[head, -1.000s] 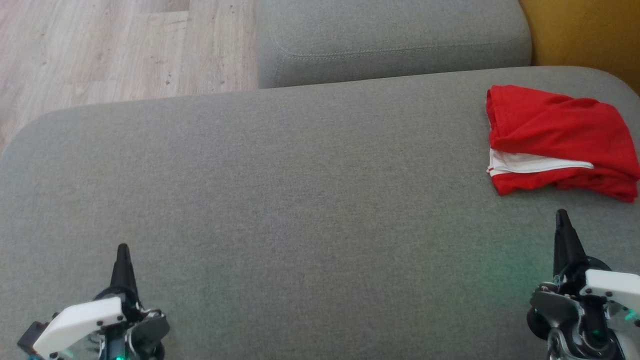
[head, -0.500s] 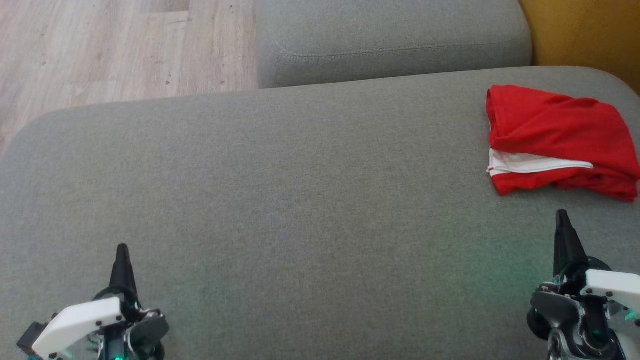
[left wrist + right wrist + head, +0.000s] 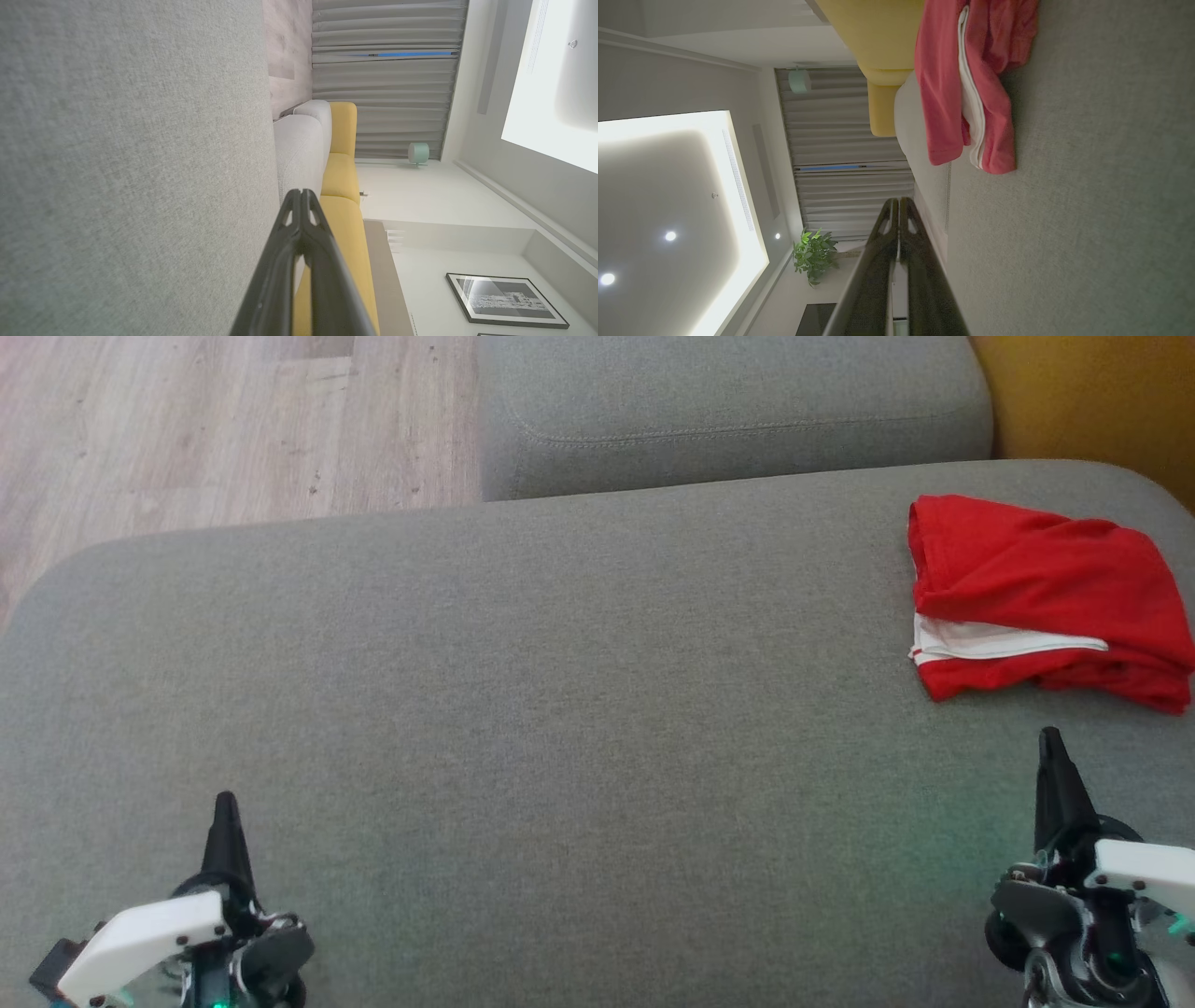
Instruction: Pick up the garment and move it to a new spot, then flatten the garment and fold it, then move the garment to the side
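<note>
The garment (image 3: 1046, 597) is red with a white band, folded into a compact bundle at the far right of the grey sofa seat (image 3: 560, 709). In the right wrist view the garment (image 3: 971, 88) lies ahead of the fingers, apart from them. My right gripper (image 3: 1051, 737) is shut with nothing in it, a short way in front of the garment's near edge. My left gripper (image 3: 225, 800) is shut and holds nothing, low at the seat's near left. In the wrist views both the left gripper (image 3: 301, 192) and the right gripper (image 3: 899, 200) have their fingers pressed together.
A second grey cushion (image 3: 728, 411) sits behind the seat, with wooden floor (image 3: 205, 420) at the far left and a yellow cushion (image 3: 1092, 392) at the far right. The seat's left edge curves down toward the floor.
</note>
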Motion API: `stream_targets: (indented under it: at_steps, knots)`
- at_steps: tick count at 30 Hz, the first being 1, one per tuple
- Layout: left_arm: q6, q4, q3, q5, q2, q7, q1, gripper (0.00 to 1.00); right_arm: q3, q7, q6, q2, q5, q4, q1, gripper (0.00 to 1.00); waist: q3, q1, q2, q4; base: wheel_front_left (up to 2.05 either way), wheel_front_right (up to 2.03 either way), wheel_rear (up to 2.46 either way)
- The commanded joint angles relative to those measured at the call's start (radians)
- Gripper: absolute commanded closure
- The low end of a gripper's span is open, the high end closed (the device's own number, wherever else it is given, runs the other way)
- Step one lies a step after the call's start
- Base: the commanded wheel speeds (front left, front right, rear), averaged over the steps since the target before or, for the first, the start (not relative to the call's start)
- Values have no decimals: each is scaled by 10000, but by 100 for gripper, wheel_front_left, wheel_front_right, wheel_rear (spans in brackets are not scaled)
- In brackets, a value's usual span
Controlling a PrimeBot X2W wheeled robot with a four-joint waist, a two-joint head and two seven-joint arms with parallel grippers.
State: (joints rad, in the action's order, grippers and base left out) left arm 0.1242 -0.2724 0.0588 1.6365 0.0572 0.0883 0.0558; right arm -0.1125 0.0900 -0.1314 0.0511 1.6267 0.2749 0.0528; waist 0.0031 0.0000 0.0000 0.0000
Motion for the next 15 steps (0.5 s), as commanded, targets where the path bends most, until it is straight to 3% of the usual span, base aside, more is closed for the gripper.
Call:
stream_targets:
  at_steps: [1, 15]
  knots:
    - [65, 282, 330, -96, 91, 72, 502, 100, 153, 98, 7, 114, -43, -310, 536, 100, 0, 0, 0, 0, 0, 0, 0]
    - [65, 280, 368, -128, 64, 103, 505, 100, 123, 123, 7, 93, -69, -309, 538, 100, 0, 0, 0, 0, 0, 0, 0]
